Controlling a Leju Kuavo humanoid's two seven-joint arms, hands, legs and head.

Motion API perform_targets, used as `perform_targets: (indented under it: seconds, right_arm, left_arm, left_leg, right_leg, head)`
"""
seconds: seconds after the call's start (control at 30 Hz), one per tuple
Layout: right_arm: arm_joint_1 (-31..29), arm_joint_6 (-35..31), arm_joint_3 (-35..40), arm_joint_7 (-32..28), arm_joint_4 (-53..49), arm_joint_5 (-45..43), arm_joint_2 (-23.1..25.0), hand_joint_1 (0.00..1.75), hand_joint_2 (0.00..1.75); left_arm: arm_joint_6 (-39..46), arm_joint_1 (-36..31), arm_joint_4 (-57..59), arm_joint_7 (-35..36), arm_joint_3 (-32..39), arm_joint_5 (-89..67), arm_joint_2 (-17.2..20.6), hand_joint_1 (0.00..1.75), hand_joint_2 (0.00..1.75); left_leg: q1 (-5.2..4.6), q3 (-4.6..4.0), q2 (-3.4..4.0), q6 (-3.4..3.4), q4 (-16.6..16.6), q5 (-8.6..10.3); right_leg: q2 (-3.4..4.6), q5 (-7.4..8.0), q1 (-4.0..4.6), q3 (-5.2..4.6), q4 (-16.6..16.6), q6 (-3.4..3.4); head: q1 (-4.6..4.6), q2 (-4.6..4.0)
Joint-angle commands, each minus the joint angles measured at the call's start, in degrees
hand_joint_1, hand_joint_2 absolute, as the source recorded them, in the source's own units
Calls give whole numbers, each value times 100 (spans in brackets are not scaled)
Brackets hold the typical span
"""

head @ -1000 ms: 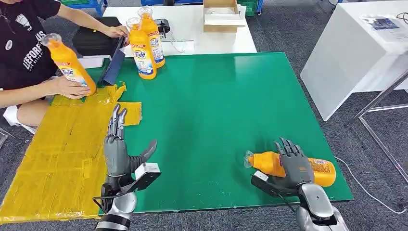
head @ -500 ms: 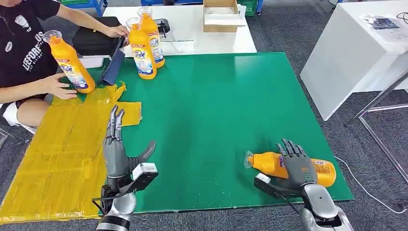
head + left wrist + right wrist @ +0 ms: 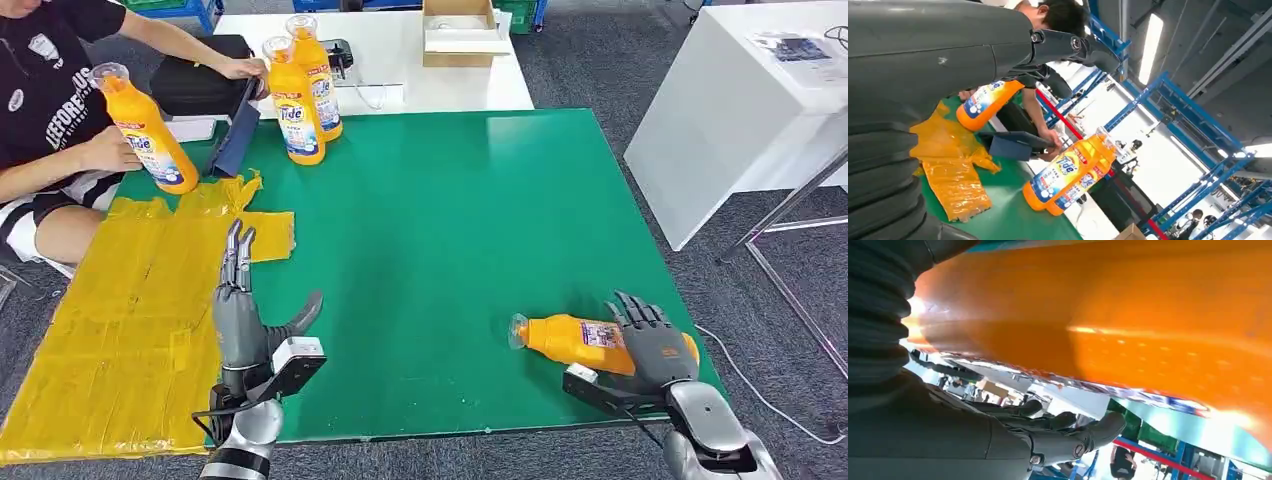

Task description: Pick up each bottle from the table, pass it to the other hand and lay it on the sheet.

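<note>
An orange Tide bottle (image 3: 565,339) lies on its side at the front right of the green table (image 3: 450,230); it looms close and orange in the right wrist view (image 3: 1128,315). My right hand (image 3: 655,345) rests over its base end with its fingers (image 3: 1068,437) stretched out, not wrapped around it. My left hand (image 3: 240,310) stands open and holds nothing, at the right edge of the yellow sheet (image 3: 110,320). Two more bottles (image 3: 295,105) (image 3: 318,70) stand upright at the far left; the left wrist view shows this pair of bottles (image 3: 1068,172).
A person sits at the left and holds a further bottle (image 3: 145,130) upright at the sheet's far end, the other hand on a dark case (image 3: 200,85). A white table (image 3: 400,60) with a cardboard box (image 3: 460,30) stands behind, and a white cabinet (image 3: 730,110) stands at the right.
My right hand has slid right along the lying bottle toward its base. The person has drawn the held bottle more upright. My left hand has barely moved.
</note>
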Motion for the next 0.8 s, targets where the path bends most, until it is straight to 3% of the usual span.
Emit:
perform_targets:
  seconds: [0.03, 0.1, 0.13, 0.17, 0.2, 0.23, 0.6, 0.67, 0.8]
  right_arm:
    - [-234, 199, -173, 53, 897, -105, -91, 0, 175]
    - [-255, 177, -192, 8, 1011, -140, -93, 0, 175]
    - [-269, 188, -191, 6, 1096, -137, -82, 52, 175]
    - [-330, 182, -197, -15, 1277, -157, -30, 77, 175]
    - [-382, 163, -179, -125, 1491, -208, 0, 138, 175]
    - [-390, 180, -157, -143, 1584, -207, -7, 175, 175]
    - [-438, 98, -100, -477, 1764, -415, 28, 175, 175]
    - [-646, -608, -146, 246, 1970, 147, 366, 175, 175]
    - [-791, -1239, -168, 312, 1701, 285, 998, 175, 175]
  left_arm:
    - [-7, -264, 409, 13, -55, 121, 93, 0, 175]
    - [-7, -288, 435, 13, -70, 125, 93, 0, 175]
    - [-7, -295, 446, 13, -112, 142, 106, 0, 175]
    - [-7, -307, 455, 13, -143, 150, 111, 0, 175]
    - [-7, -326, 468, 13, -198, 176, 129, 0, 175]
    - [-7, -345, 484, 13, -246, 191, 146, 0, 175]
    - [-7, -355, 475, 13, -340, 218, 171, 0, 175]
    - [-7, -324, 459, 13, -224, 107, 58, 0, 175]
    - [-7, -264, 486, 13, -418, 195, 52, 0, 175]
  left_leg:
    - [4, 21, -26, -3, -9, -2]
    - [5, 22, -27, -3, -10, 0]
    - [5, 17, -20, -2, -7, 0]
    - [7, 27, -29, -3, -12, 0]
    - [6, 20, -23, -3, -10, 0]
    - [5, 18, -16, -2, -9, 1]
    - [10, 45, -35, -5, -13, 1]
    - [8, 48, -33, -5, -14, 1]
    - [9, 40, 7, -5, -9, -2]
  right_leg:
    - [5, -4, 0, 24, -10, -6]
    - [5, -2, 1, 27, -13, -6]
    - [4, -1, 2, 21, -11, -4]
    - [9, -1, 2, 32, -16, -6]
    - [6, 0, 2, 24, -14, -5]
    - [6, 0, 1, 21, -11, -4]
    - [1, 0, 5, 50, -20, -6]
    - [5, 0, 3, 52, -19, -6]
    - [31, 7, 5, 39, -14, -5]
  head:
    - [0, 2]
    - [0, 0]
    - [0, 0]
    - [2, 0]
    - [2, 0]
    - [0, 0]
    - [0, 0]
    - [0, 0]
    - [2, 0]
